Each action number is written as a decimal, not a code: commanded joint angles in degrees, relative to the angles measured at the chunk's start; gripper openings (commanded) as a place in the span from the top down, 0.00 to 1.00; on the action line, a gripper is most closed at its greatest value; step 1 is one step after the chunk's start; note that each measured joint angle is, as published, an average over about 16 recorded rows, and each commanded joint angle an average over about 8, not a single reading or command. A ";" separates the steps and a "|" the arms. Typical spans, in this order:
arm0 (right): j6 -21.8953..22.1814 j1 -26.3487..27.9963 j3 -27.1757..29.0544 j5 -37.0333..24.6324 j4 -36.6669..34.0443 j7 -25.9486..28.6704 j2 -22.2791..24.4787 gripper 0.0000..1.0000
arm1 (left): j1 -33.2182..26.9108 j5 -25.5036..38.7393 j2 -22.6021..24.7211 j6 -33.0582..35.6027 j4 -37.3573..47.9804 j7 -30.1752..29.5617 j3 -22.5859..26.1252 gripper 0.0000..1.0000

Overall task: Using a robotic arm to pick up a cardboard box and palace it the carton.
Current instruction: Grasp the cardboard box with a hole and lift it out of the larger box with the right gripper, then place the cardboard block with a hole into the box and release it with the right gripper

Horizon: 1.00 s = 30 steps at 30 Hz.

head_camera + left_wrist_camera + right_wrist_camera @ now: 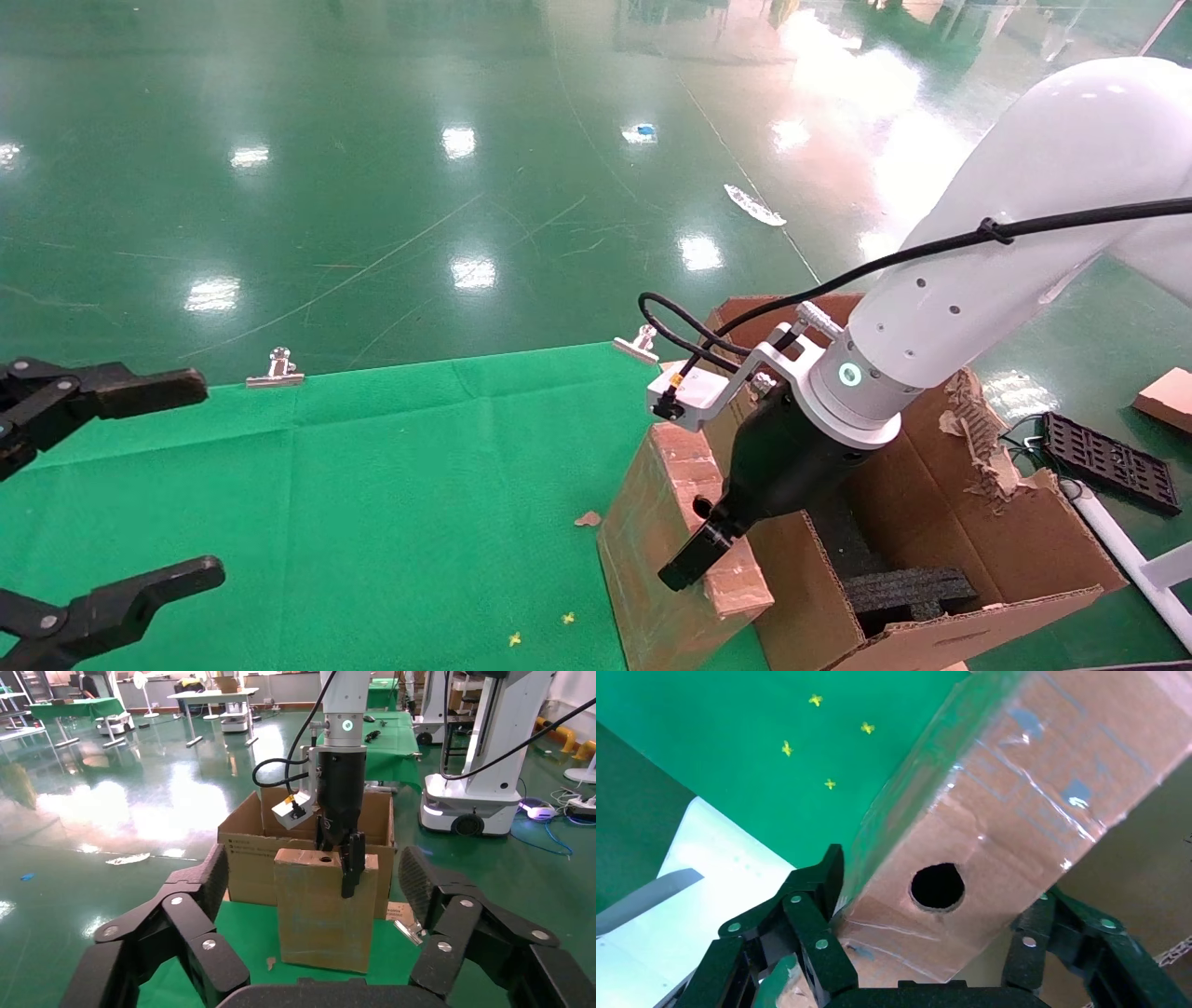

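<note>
The cardboard box (643, 540) stands on end on the green cloth, against the carton (941, 485), with its round hole on the top face. The white robotic arm (978, 280) reaches down from the right. My right gripper (717, 531) is closing on the box's top end, one finger on the outer face and the other hidden behind it. The right wrist view shows the holed face (1018, 790) between the fingers (814, 903). The left wrist view shows the box (320, 917) before the carton (246, 860). My left gripper (209, 475) is open and empty at the far left.
Black foam blocks (908, 592) lie inside the carton, whose right flap has a torn edge (978, 438). Binder clips (276, 373) (638, 345) hold the green cloth (372, 485) at its far edge. A cardboard scrap (587, 519) lies on the cloth. A black tray (1108, 461) lies on the floor.
</note>
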 commanded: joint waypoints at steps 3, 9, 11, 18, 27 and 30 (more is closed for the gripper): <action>0.08 0.01 -0.06 -0.25 0.19 -0.06 0.19 1.00 | 0.00 -0.01 0.00 0.00 0.00 0.00 0.01 1.00; 1.63 0.62 0.66 -0.87 1.42 -1.57 0.91 1.00 | -0.01 -0.02 -0.01 -0.01 0.00 0.01 0.02 1.00; 2.67 1.09 1.38 -0.75 2.10 -2.73 1.48 1.00 | -0.01 -0.02 -0.01 -0.01 0.00 0.01 0.03 1.00; 7.97 4.25 6.68 2.48 2.81 -10.70 5.82 1.00 | -0.01 -0.03 -0.02 -0.02 0.00 0.02 0.05 1.00; 13.77 11.60 14.54 4.60 -3.29 -22.24 15.62 1.00 | -0.02 -0.05 -0.03 -0.03 0.00 0.03 0.07 1.00; 13.15 13.91 15.29 2.73 -6.22 -24.04 18.24 1.00 | -0.02 -0.05 -0.03 -0.03 0.00 0.04 0.08 1.00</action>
